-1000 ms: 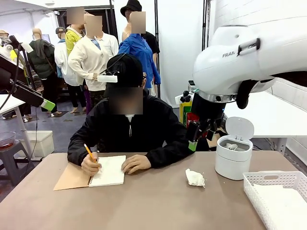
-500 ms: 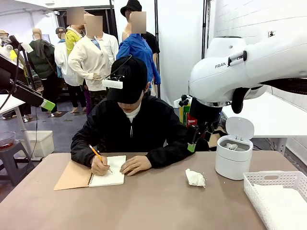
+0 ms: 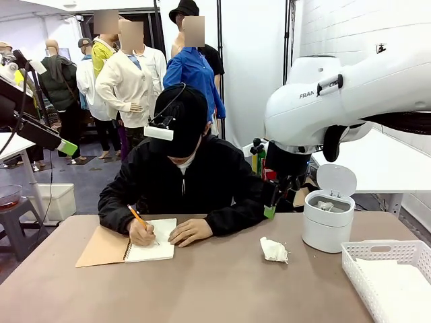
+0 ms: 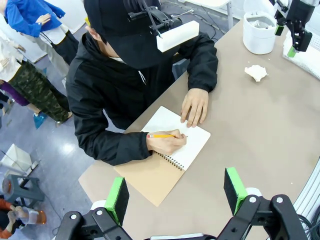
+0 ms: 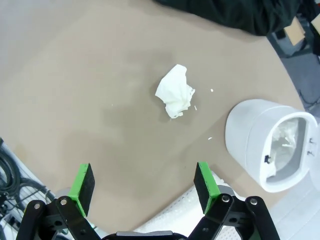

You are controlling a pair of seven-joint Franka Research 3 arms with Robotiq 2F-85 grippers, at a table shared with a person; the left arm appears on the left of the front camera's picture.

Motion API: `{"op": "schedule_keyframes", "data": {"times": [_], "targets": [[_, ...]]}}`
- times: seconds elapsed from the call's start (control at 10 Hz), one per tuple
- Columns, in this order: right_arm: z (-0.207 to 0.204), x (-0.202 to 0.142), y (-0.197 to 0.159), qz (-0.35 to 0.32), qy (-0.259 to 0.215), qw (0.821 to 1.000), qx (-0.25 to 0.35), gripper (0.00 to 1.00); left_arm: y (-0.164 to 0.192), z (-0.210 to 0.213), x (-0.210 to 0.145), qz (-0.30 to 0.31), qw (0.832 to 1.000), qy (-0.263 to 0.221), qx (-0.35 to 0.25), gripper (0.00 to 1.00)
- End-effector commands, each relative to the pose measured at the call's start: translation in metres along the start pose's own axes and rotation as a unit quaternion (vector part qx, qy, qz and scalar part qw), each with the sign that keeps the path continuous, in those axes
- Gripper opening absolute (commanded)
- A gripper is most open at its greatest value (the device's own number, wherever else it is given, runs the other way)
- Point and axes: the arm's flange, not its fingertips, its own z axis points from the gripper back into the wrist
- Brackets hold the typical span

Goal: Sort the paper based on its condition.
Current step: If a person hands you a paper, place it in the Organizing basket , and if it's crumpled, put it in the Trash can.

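Right gripper point(image 5: 145, 177) wide open, empty, above crumpled white paper wad point(image 5: 175, 97); advise centring jaws astride it. Left gripper point(image 4: 176, 196) open, empty.

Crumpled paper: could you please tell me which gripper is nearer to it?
Right. The right gripper hovers above the crumpled paper; the left gripper is far off, beyond the notebook.
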Motion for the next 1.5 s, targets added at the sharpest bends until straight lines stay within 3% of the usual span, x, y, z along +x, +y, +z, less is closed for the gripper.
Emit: {"op": "schedule_keyframes", "data": {"times": [0.0,0.2,0.5,1.4], "targets": [[-0.026,0.014,-0.021,0.028,0.028,0.999,0.020,1.00,0.000,0.000,0.000,0.001,1.000,0.001,0.002,1.00],[-0.057,0.021,-0.033,0.027,0.067,0.997,0.022,1.00,0.000,0.000,0.000,0.001,1.000,0.001,0.002,1.00],[-0.101,0.021,-0.049,0.050,0.084,0.995,0.009,1.00,0.000,0.000,0.000,0.001,1.000,0.001,0.002,1.00],[-0.192,0.037,-0.057,0.090,0.079,0.993,-0.006,1.00,0.000,0.000,0.000,0.001,1.000,0.001,0.002,1.00]]}}
